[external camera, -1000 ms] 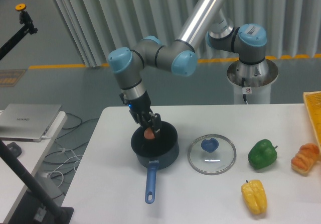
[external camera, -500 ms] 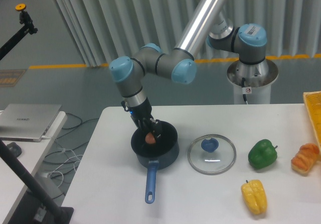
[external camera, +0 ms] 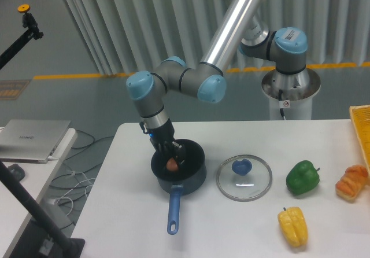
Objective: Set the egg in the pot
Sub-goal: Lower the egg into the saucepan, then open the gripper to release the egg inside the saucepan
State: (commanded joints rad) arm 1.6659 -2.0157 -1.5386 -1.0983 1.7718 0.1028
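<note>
Now the tool point(external camera: 171, 157) grips the egg point(external camera: 171, 164) inside the pot point(external camera: 193, 177), glass lid point(external camera: 244, 178) just beside.

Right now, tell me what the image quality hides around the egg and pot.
Fixed camera: lighting is even and soft, with little glare on the white table. The pot has a black inside, so the gripper merges with it; finger state is unclear. The egg shows as a small soft-edged blob. The glass lid shows faint reflections.
</note>
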